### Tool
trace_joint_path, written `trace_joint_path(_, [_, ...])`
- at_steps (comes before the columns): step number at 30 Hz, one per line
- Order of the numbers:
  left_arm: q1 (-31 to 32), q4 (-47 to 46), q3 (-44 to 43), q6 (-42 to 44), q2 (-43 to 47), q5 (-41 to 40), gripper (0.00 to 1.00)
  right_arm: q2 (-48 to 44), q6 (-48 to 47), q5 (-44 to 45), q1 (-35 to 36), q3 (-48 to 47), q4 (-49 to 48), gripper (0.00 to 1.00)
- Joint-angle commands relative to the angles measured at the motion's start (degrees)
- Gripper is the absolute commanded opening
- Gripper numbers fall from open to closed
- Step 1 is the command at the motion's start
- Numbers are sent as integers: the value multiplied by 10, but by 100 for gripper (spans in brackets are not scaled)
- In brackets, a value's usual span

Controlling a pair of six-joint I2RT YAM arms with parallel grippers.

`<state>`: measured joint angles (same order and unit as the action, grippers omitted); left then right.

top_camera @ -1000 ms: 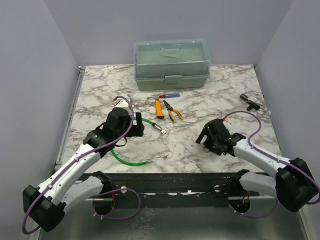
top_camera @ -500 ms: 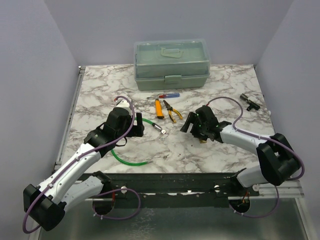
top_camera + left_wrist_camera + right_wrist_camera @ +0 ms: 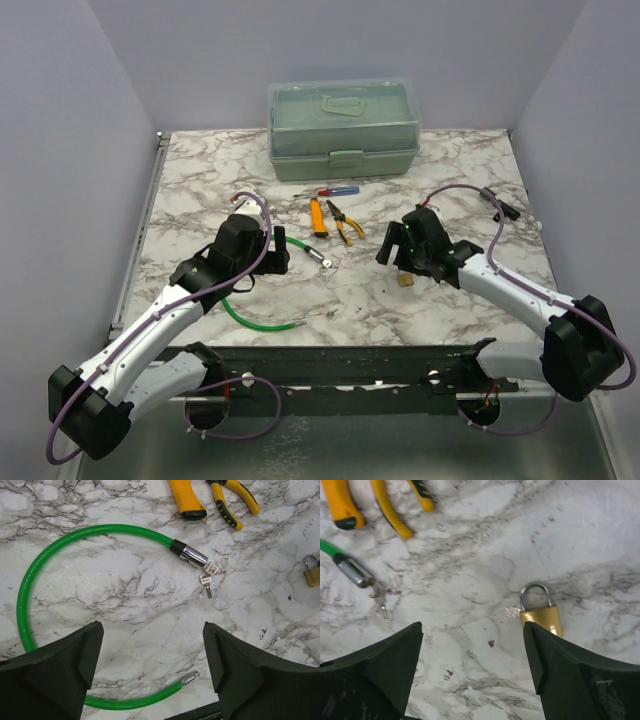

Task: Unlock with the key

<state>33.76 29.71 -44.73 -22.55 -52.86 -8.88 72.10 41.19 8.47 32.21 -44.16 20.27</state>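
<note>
A small brass padlock [image 3: 540,616] with a closed steel shackle lies flat on the marble; it also shows in the top view [image 3: 406,281] and the left wrist view [image 3: 312,572]. A green cable lock [image 3: 30,580] has a steel cylinder [image 3: 191,556] with small keys [image 3: 206,580] hanging from it; the keys also show in the right wrist view [image 3: 380,601]. My right gripper [image 3: 472,680] is open and empty above the table, the padlock just beside its right finger. My left gripper [image 3: 152,675] is open and empty above the cable's free end [image 3: 190,678].
Yellow-handled pliers [image 3: 345,222], a yellow-handled tool [image 3: 317,216] and a red-and-blue screwdriver [image 3: 330,191] lie mid-table. A green plastic toolbox [image 3: 343,128] stands at the back. A small black part [image 3: 497,200] lies at the right edge.
My right arm has swung left toward the table's middle, then eased a little right. The padlock now shows on the table by its gripper. The left arm has hardly moved.
</note>
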Motion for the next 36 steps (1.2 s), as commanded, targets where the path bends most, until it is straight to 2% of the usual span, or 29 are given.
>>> trace_joint_path(1, [0, -2, -1, 7, -3, 18, 87, -9, 33, 35, 1, 34, 87, 87])
trace_joint_path(9, [1, -2, 1, 5, -1, 17, 87, 41, 46, 59, 0, 45, 86, 80])
trace_joint_path(23, [1, -3, 2, 4, 3, 16, 87, 128, 14, 91, -12, 26, 62, 70])
trace_joint_path(25, [1, -2, 1, 4, 1, 17, 87, 137, 11, 92, -12, 23, 61, 64])
trace_joint_path(32, [1, -2, 0, 5, -2, 20, 87, 154, -5, 69, -12, 18, 57, 32])
trace_joint_path(36, [1, -2, 0, 6, -3, 20, 86, 152, -29, 21, -11, 15, 41, 18])
